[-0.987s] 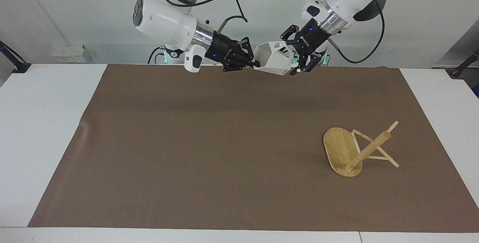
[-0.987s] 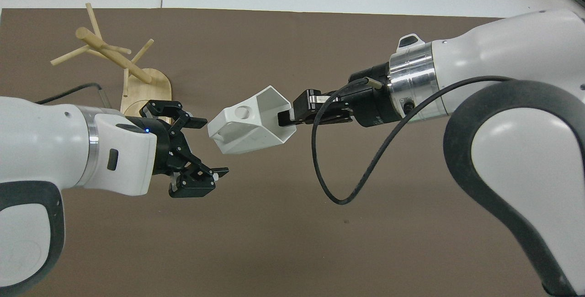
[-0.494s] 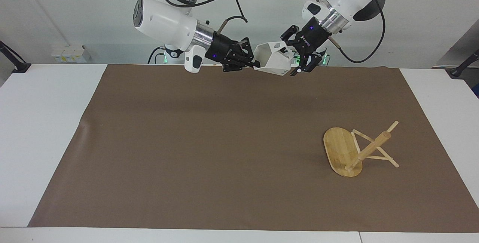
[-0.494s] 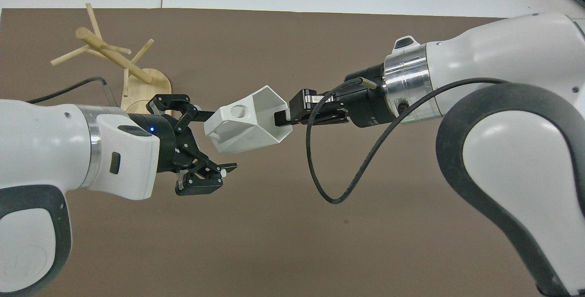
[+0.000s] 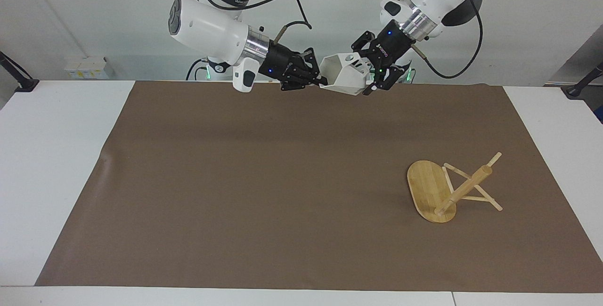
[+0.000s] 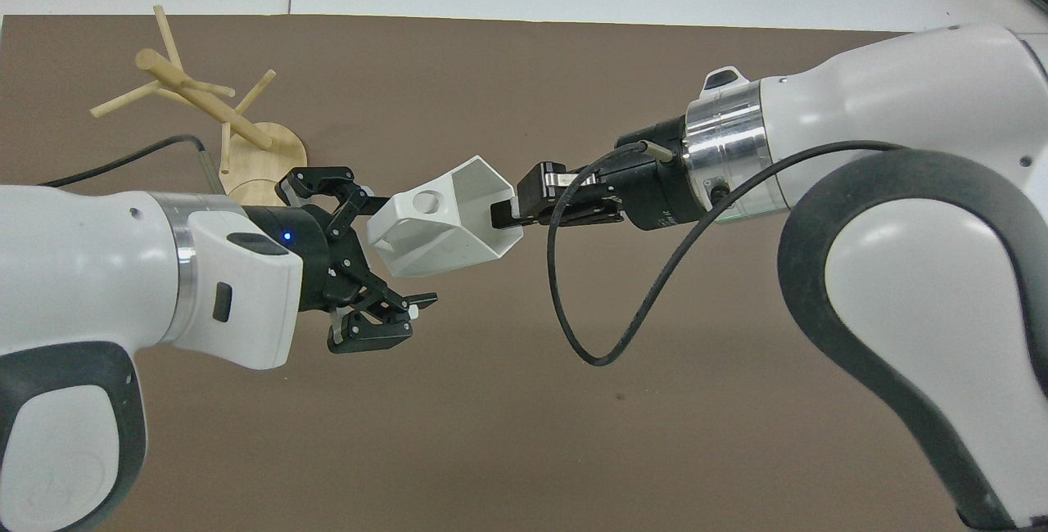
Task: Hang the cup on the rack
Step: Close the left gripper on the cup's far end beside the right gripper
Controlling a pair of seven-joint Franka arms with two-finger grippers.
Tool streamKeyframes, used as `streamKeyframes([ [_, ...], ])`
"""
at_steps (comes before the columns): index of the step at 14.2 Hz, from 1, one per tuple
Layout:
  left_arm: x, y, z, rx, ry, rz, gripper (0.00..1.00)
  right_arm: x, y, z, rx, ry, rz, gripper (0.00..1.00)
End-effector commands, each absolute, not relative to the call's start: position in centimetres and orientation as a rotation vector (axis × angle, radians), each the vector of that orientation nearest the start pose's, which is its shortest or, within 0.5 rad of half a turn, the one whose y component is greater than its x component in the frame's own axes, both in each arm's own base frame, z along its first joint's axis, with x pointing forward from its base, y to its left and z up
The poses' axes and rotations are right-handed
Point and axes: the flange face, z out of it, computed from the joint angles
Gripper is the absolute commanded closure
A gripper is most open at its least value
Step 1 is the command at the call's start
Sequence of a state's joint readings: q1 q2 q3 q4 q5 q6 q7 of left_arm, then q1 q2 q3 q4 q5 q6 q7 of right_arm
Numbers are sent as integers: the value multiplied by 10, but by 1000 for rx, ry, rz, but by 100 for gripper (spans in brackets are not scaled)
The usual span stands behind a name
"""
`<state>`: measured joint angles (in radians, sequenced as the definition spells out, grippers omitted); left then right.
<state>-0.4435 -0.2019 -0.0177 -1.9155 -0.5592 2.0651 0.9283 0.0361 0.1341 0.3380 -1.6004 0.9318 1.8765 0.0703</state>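
The white faceted cup (image 5: 343, 76) (image 6: 446, 229) hangs on its side in the air over the mat's edge nearest the robots. My right gripper (image 5: 323, 81) (image 6: 504, 217) is shut on the wall at its rim. My left gripper (image 5: 370, 73) (image 6: 401, 252) stands open, and its fingers straddle the cup's bottom and handle end; whether they touch it I cannot tell. The bamboo rack (image 5: 443, 192) (image 6: 209, 110) stands upright on the mat toward the left arm's end, resting on its base.
A brown mat (image 5: 264, 188) (image 6: 491, 401) covers most of the white table (image 5: 52, 155). A black cable (image 6: 573, 303) loops down from the right wrist. Black clamps (image 5: 19, 80) sit at the table's corners nearest the robots.
The left gripper has moved in toward the cup, so its open fingers now reach around the cup's handle end. The right gripper and cup shifted only slightly. The rack stayed put.
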Motion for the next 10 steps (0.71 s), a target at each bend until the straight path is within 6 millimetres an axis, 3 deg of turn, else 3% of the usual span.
streamKeyframes([
  [1,455,-270,626,-2838,2016,-856,0,559,271,597,-2171,-49,115,100],
  [2,454,-272,625,-2834,2021,-851,0,559,271,597,-2171,-49,117,100],
  [3,453,-279,627,-2799,2039,-850,12,559,271,597,-2171,-49,117,100],
  [4,449,-285,627,-2738,2047,-841,46,559,271,598,-2170,-49,113,100],
  [5,448,-286,625,-2676,2049,-806,86,559,271,597,-2171,-49,117,100],
  [6,448,-286,624,-2651,2049,-794,100,559,271,598,-2170,-49,113,100],
  [10,451,-281,624,-2661,2029,-795,100,559,271,598,-2170,-49,113,100],
])
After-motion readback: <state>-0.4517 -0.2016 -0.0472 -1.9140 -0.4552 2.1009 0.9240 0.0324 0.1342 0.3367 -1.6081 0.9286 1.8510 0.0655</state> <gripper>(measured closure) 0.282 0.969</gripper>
